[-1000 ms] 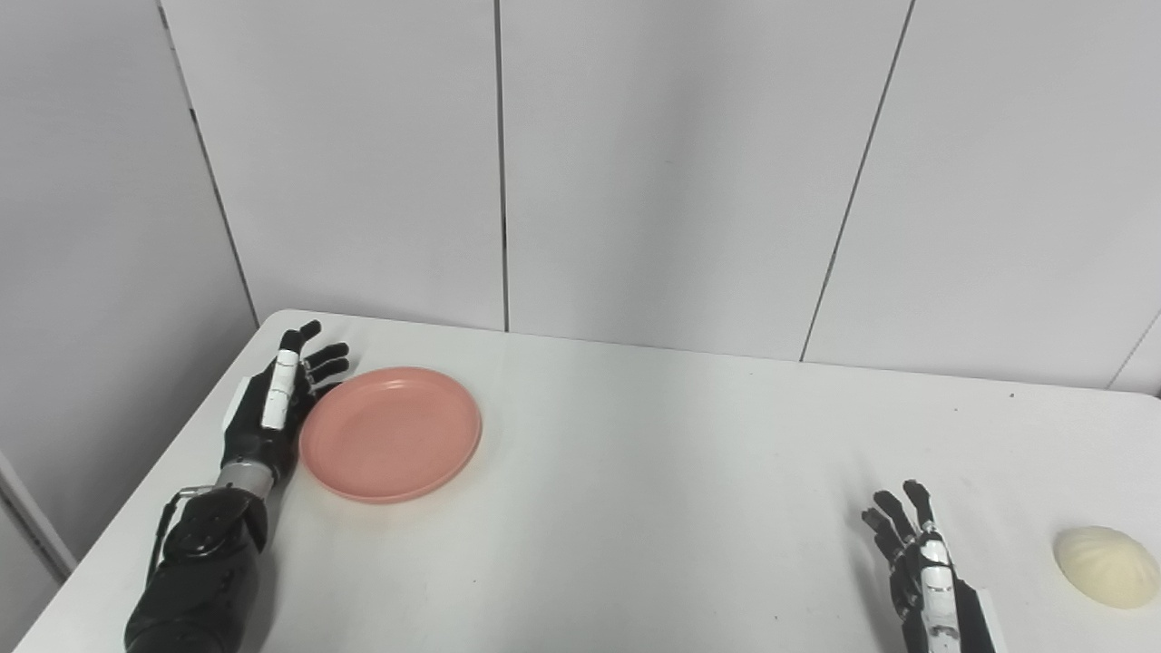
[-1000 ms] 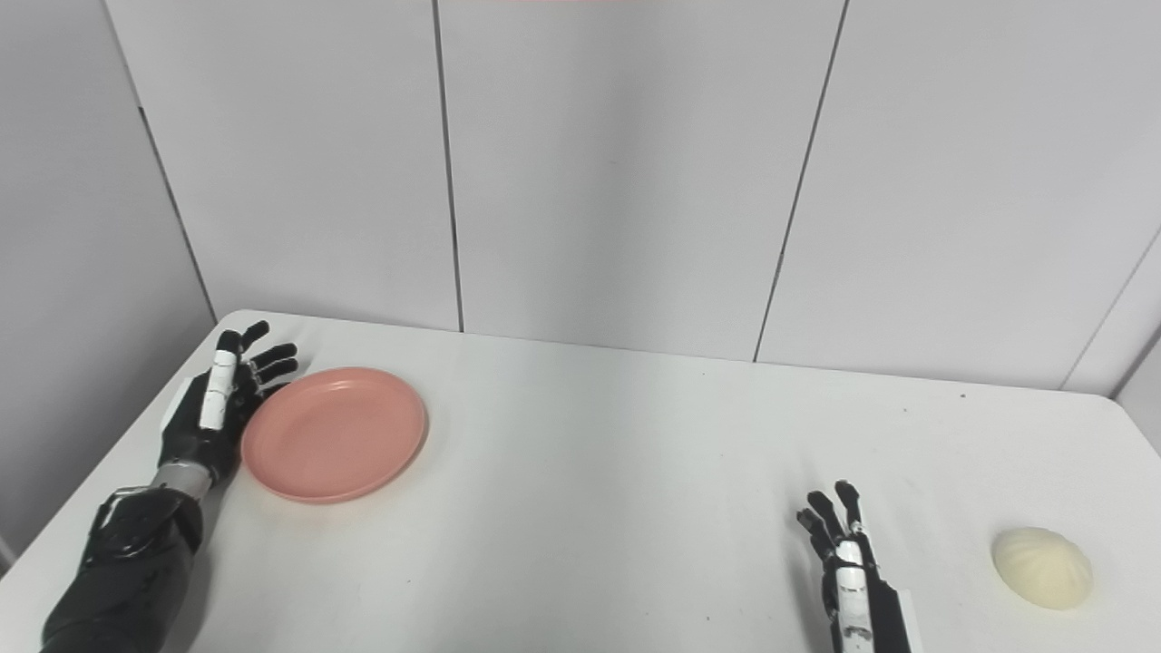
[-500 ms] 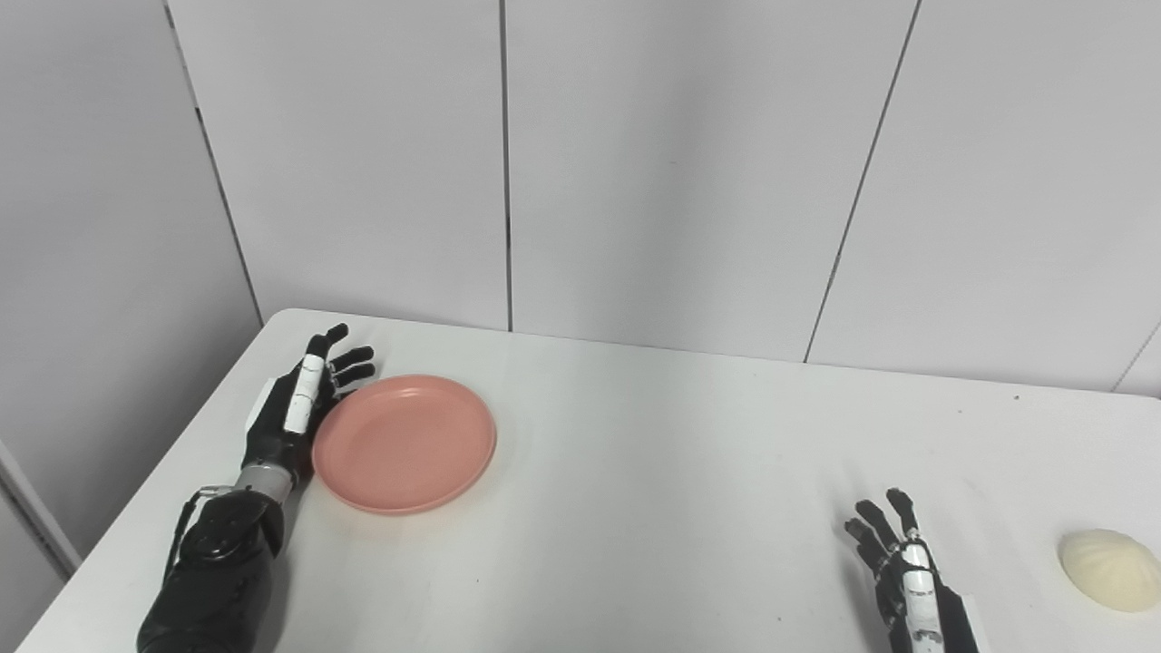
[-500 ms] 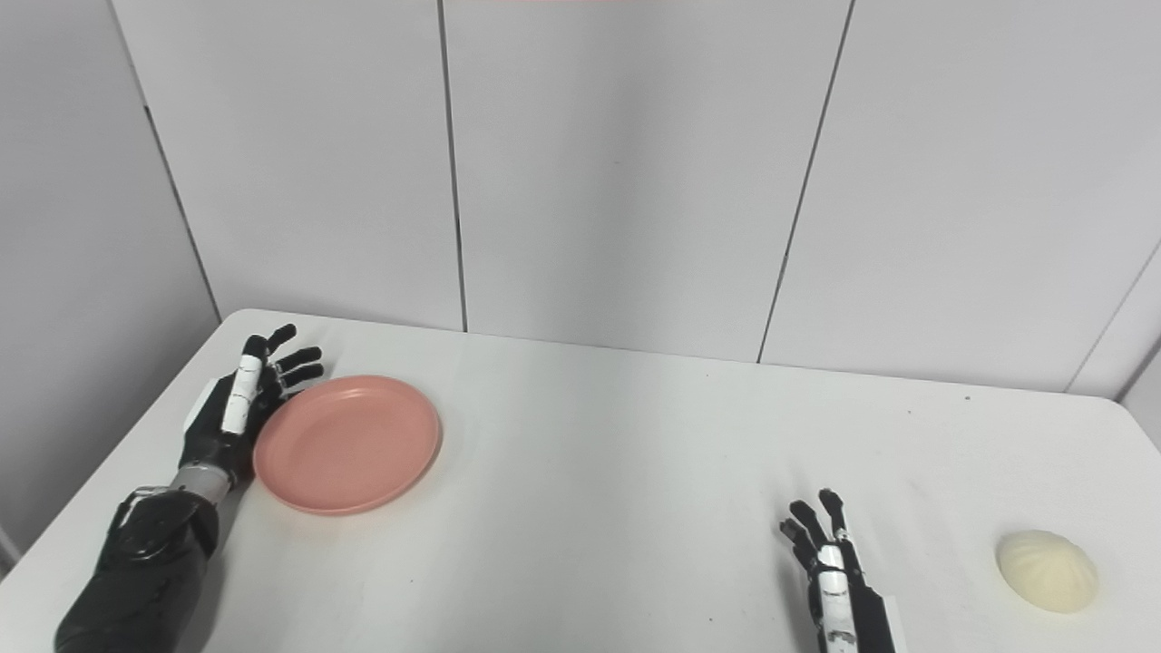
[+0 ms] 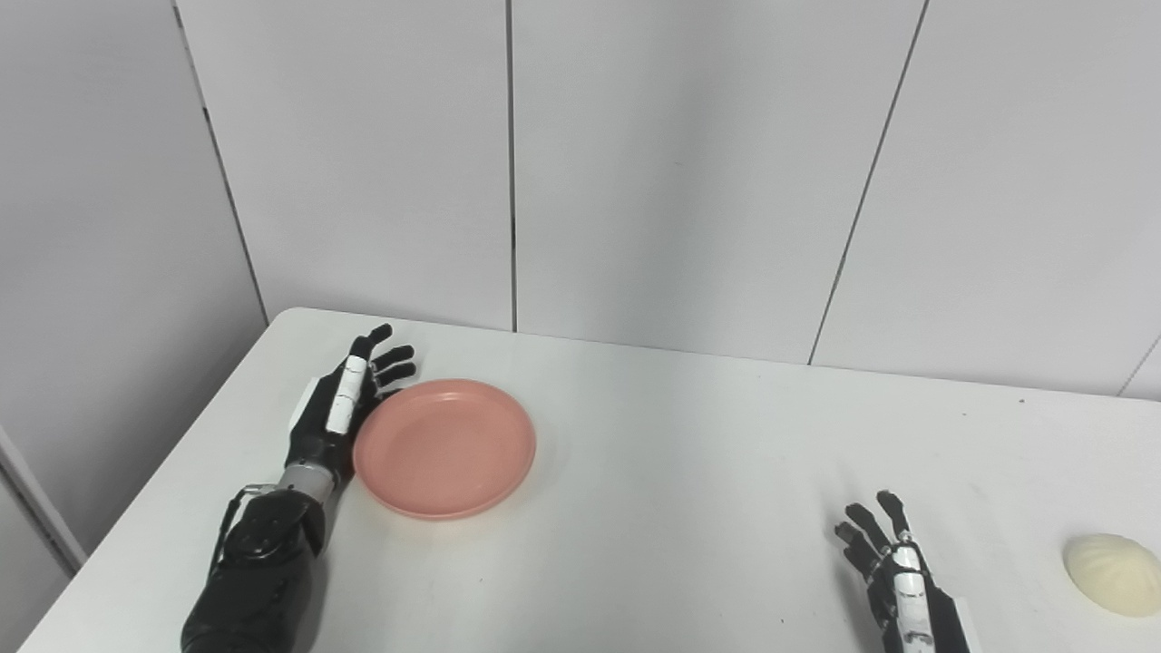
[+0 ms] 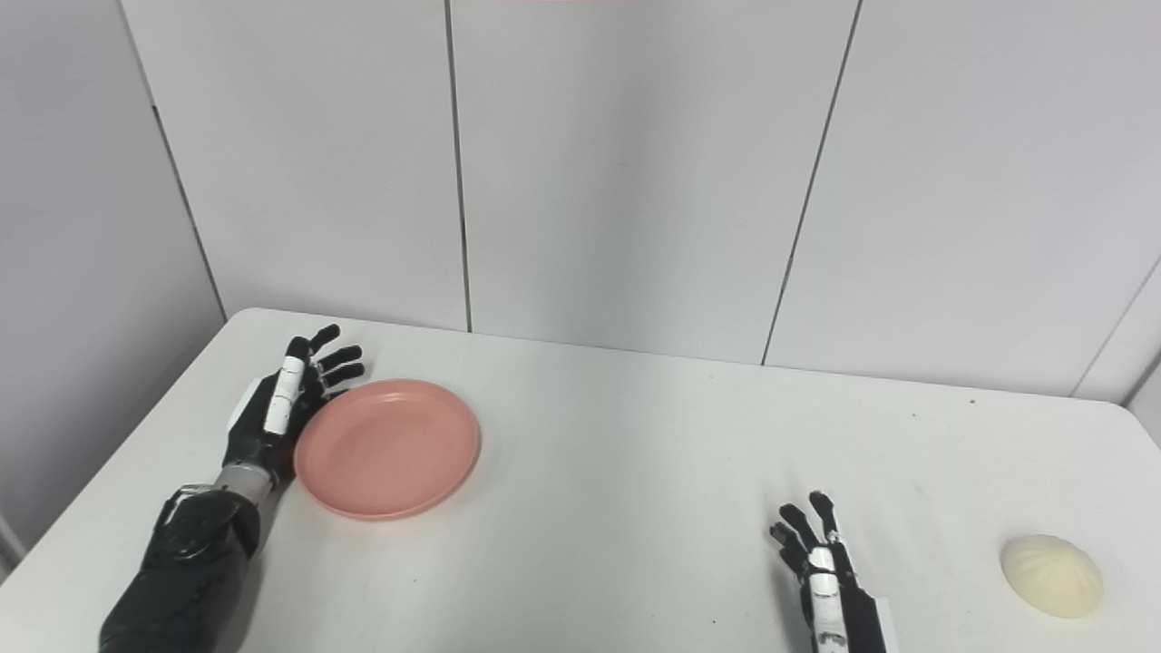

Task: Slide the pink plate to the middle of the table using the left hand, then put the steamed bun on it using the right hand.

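Observation:
A round pink plate (image 5: 444,448) lies flat on the left part of the white table (image 5: 689,472). My left hand (image 5: 340,413) is open, fingers straight, its palm side against the plate's left rim. A pale steamed bun (image 5: 1113,574) sits near the table's right edge; it also shows in the right eye view (image 6: 1051,575). My right hand (image 5: 893,580) is open and empty, fingers spread, low near the front edge, well left of the bun and apart from it.
Grey wall panels stand right behind the table's far edge. The table's left edge runs close beside my left forearm (image 5: 258,571). Nothing else stands on the table.
My left hand has pushed the plate to the right, toward the table's middle. My right hand has sunk a little toward the bottom edge. The bun stays where it was.

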Tool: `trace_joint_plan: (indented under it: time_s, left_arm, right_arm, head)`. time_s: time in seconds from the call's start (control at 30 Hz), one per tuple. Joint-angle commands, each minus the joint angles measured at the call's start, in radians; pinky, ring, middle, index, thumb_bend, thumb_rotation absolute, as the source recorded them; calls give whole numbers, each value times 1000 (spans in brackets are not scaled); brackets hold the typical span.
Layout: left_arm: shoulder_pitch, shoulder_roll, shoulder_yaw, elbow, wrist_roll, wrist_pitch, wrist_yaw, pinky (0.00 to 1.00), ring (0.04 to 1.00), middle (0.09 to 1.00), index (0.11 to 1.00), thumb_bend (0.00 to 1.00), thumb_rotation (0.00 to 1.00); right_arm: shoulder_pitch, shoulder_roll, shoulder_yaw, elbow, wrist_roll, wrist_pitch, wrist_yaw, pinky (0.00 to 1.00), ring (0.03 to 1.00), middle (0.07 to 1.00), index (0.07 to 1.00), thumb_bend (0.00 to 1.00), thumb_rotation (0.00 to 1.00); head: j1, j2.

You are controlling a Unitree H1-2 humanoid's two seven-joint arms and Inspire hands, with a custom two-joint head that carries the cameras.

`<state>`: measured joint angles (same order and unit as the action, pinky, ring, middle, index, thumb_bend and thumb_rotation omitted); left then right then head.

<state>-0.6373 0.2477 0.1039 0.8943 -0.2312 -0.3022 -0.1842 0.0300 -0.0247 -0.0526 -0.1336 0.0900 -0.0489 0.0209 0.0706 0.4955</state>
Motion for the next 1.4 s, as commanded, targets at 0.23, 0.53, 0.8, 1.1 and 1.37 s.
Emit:
trace_joint_plan:
  time_s: [0.23, 0.53, 0.8, 1.1, 1.37]
  left_arm:
    - [-4, -113, -91, 24, 45, 38, -59, 698, 807, 806, 879, 1000, 907]
    - [-16, -174, -93, 43, 34, 31, -53, 676, 793, 806, 878, 1000, 885]
    - [-14, -236, -89, 36, 30, 74, -37, 695, 799, 783, 880, 1000, 900]
    - [-10, -272, -80, 27, 45, 105, -23, 701, 809, 813, 881, 1000, 907]
    - [9, -288, -81, -26, 46, 139, -27, 735, 831, 834, 902, 998, 918]
  right_arm:
    - [13, 15, 14, -36, -13, 25, -11, 909, 855, 876, 949, 797, 978]
    - [12, 24, 20, -51, -17, 42, -13, 901, 847, 866, 953, 783, 971]
    - [10, 39, 30, -68, -29, 65, -25, 899, 847, 870, 953, 790, 962]
    - [5, 66, 53, -79, -68, 84, -42, 880, 842, 867, 951, 783, 962]
    - [1, 96, 76, -81, -98, 89, -66, 877, 831, 858, 939, 790, 957]
  head:
    - [-14, 8]
    - [-35, 13]
    - [-85, 29]
    - [-157, 42]
    - [-227, 51]
